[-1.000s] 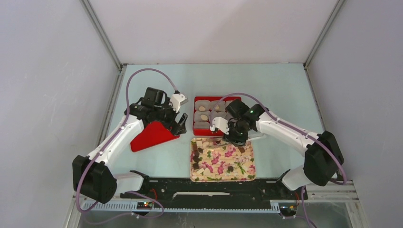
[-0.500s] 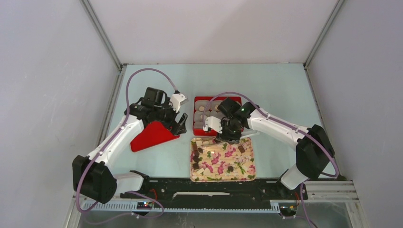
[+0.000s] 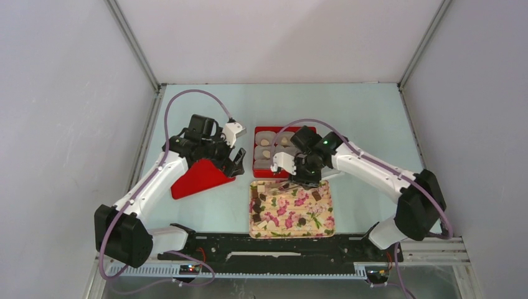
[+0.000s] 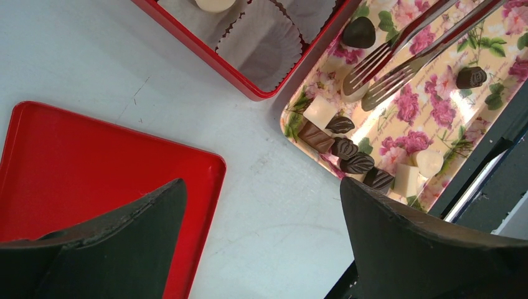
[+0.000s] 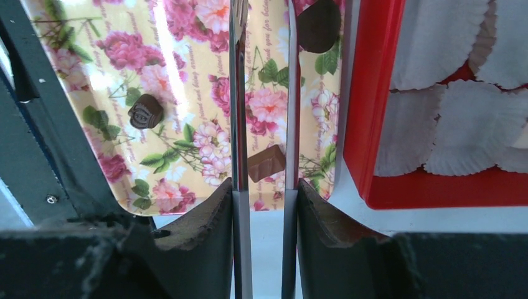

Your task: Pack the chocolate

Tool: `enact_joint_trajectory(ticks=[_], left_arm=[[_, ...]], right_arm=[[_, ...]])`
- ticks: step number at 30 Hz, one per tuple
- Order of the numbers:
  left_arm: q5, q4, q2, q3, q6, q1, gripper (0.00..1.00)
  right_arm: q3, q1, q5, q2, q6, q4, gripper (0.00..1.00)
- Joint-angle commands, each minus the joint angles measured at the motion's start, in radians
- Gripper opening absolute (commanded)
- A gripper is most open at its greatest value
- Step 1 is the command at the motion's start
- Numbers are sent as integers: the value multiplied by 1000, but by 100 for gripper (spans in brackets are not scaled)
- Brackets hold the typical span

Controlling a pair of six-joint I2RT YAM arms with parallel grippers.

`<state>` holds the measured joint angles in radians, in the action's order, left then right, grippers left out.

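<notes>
Chocolate pieces (image 4: 344,148) lie on the flowery tray (image 3: 283,215), low in the middle of the top view. Our right gripper (image 5: 264,187) squeezes metal tongs (image 5: 239,93); our left gripper (image 4: 261,187) is spread wide, holding nothing.

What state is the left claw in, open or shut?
Open: the left claw has its fingers wide apart, gripping nothing.

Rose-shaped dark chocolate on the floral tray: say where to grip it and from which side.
Pinch the rose-shaped chocolate across its rounded sides, coming down from above: it lies flat and alone on the floral tray, with bare tray all around it.
</notes>
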<state>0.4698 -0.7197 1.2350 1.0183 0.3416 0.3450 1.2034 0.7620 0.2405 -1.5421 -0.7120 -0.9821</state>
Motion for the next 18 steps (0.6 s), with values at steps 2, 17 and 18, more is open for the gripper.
enact_joint_trajectory(ticks=[2, 17, 18], left_arm=[[6, 21, -17, 19, 16, 5, 98], [5, 18, -27, 17, 16, 6, 98], [4, 18, -31, 16, 17, 6, 98]], right_arm=[[64, -65, 81, 124, -25, -25, 20], [221, -321, 108, -35, 115, 113, 20], [231, -325, 104, -54, 126, 113, 20]])
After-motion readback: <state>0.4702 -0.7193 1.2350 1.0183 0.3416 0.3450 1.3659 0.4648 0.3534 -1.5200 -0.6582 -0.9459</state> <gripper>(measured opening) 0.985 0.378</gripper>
